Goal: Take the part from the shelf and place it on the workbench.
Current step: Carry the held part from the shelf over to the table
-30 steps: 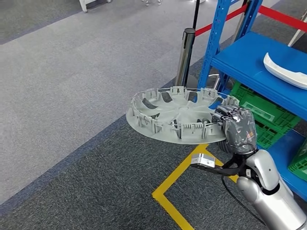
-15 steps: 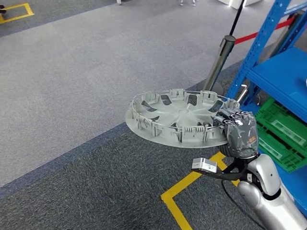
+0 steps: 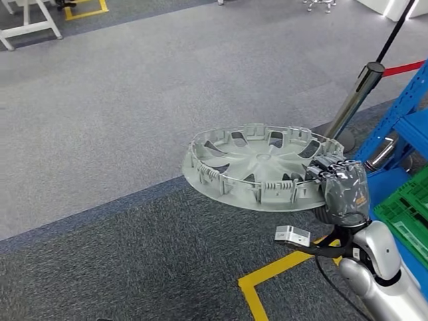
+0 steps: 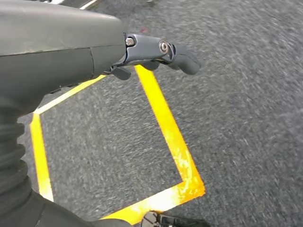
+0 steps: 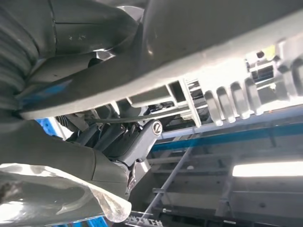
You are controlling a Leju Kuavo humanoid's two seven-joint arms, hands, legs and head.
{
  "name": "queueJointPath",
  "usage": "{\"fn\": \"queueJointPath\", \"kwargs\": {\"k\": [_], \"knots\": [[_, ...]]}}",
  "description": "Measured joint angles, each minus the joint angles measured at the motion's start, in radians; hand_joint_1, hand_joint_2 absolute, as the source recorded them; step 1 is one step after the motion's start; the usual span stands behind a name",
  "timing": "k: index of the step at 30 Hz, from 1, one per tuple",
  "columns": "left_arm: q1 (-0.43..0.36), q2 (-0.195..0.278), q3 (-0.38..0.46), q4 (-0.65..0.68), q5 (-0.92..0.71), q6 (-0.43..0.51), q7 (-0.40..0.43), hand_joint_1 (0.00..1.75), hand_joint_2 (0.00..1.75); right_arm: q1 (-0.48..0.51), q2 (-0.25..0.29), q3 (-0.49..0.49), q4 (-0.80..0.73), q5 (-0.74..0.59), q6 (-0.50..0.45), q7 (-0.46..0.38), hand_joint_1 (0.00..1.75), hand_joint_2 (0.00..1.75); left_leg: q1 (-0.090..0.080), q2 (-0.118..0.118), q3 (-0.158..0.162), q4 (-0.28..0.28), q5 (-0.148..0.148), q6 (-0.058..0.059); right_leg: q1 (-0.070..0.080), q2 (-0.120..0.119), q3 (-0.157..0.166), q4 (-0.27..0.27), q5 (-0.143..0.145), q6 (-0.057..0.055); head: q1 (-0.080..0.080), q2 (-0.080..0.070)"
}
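Note:
The part is a grey plastic wheel cover point(image 3: 260, 166), held flat in the air with its ribbed inner side up. My right hand point(image 3: 338, 187), wrapped in clear film, grips its rim on the right side. In the right wrist view the cover's rim point(image 5: 228, 42) runs across close to the camera, with my dark fingers point(image 5: 141, 139) curled against its clips. My left hand point(image 4: 157, 52) hangs over the carpet, fingers loosely extended and holding nothing.
The blue shelf frame point(image 3: 404, 117) with green crates point(image 3: 406, 210) stands at the right. A grey post point(image 3: 356, 100) with a red belt point(image 3: 404, 68) rises beside it. Yellow tape point(image 3: 283, 271) marks the dark carpet below the cover. A white table leg point(image 3: 27, 27) shows far left.
The whole view has swung left, so the shelf has slid toward the right edge. The wheel cover stays in my right hand's grip at the same height.

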Motion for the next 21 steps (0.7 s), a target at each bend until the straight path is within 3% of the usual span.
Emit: {"fn": "queueJointPath", "kwargs": {"k": [2,4,5,6,9,11,13,14,16,17,19,20,21], "knots": [[-0.003,-0.001,-0.001,0.0,0.0,0.0,0.0,0.0,1.75,0.003,-0.001,-0.002,-0.003,0.0,0.0,0.0,1.75,1.75,0.001,0.059,-0.05,0.111,-0.056,-0.01,0.004,-0.026,0.007,-0.002,-0.004,-0.01,-0.007,0.0],[-0.004,-0.001,-0.002,0.0,0.0,-0.001,0.0,0.0,1.75,0.004,-0.001,-0.002,-0.004,0.0,0.0,0.0,1.75,1.75,0.007,0.079,-0.107,0.229,-0.1,-0.015,0.009,-0.053,0.013,-0.002,-0.01,-0.015,-0.007,0.0],[-0.004,-0.002,-0.003,0.001,0.0,-0.001,0.0,0.0,1.75,0.004,-0.001,-0.002,-0.004,0.0,0.0,0.0,1.75,1.75,0.008,0.082,-0.117,0.248,-0.097,-0.015,0.011,-0.066,0.016,-0.002,-0.012,-0.016,-0.007,0.0],[-0.003,-0.002,-0.003,0.001,0.0,-0.001,0.0,0.0,1.75,0.005,-0.001,-0.002,-0.004,0.0,0.0,0.0,1.75,1.75,0.008,0.084,-0.105,0.223,-0.073,-0.013,0.012,-0.079,0.021,-0.002,-0.016,-0.016,-0.007,0.0],[-0.003,-0.001,-0.004,0.001,0.0,-0.001,0.0,0.0,1.75,0.005,-0.001,-0.003,-0.005,0.0,0.0,0.0,1.75,1.75,-0.004,0.127,-0.005,0.024,0.016,0.004,0.016,-0.113,0.035,-0.003,-0.027,-0.011,-0.007,0.0],[-0.005,-0.001,-0.005,0.001,-0.001,-0.001,0.0,0.0,1.75,0.005,-0.001,-0.004,-0.007,0.0,0.0,0.0,1.75,1.75,-0.016,0.145,0.02,-0.033,0.022,0.014,0.018,-0.132,0.04,-0.007,-0.031,-0.003,-0.007,0.0],[-0.003,-0.001,-0.006,0.001,-0.001,-0.001,0.0,0.0,1.75,0.005,-0.001,-0.004,-0.008,0.0,0.0,0.0,1.75,1.75,-0.016,0.126,0.022,-0.045,0.025,0.024,0.018,-0.149,0.043,-0.013,-0.034,0.008,-0.007,0.0],[-0.001,-0.001,-0.006,0.001,0.0,-0.001,0.0,0.0,1.75,0.005,-0.001,-0.004,-0.008,0.0,0.0,0.0,1.75,1.75,-0.013,0.115,0.027,-0.054,0.029,0.029,0.017,-0.141,0.044,-0.011,-0.041,0.012,-0.006,0.0],[-0.001,0.0,-0.008,0.001,0.0,0.0,0.0,0.0,1.75,0.005,-0.003,-0.005,-0.011,0.0,0.0,0.0,1.75,1.75,-0.006,0.096,0.037,-0.071,0.036,0.039,0.014,-0.09,0.017,0.045,-0.076,0.017,-0.003,0.0],[-0.002,-0.001,-0.008,0.001,0.001,0.0,0.0,0.0,1.75,0.005,-0.004,-0.005,-0.011,0.0,0.0,0.0,1.75,1.75,-0.006,0.087,0.039,-0.072,0.037,0.041,0.013,-0.059,-0.013,0.106,-0.102,0.019,-0.001,0.0],[-0.004,-0.003,-0.009,0.001,0.0,0.0,0.0,0.0,1.75,0.006,-0.006,-0.006,-0.012,0.0,0.0,0.0,1.75,1.75,-0.005,0.063,0.039,-0.072,0.036,0.043,0.012,-0.034,-0.087,0.235,-0.143,0.022,0.003,0.0],[-0.004,-0.004,-0.01,0.001,0.0,0.0,0.0,0.0,1.75,0.007,-0.006,-0.006,-0.011,0.0,0.0,0.0,1.75,1.75,-0.005,0.05,0.04,-0.071,0.036,0.044,0.012,-0.032,-0.11,0.263,-0.139,0.024,0.002,0.0],[-0.004,-0.005,-0.01,0.001,0.0,-0.001,0.0,0.0,1.75,0.008,-0.006,-0.006,-0.011,0.0,0.0,0.0,1.75,1.75,-0.004,0.036,0.04,-0.069,0.035,0.043,0.011,-0.031,-0.114,0.251,-0.115,0.025,0.002,0.0]]}}
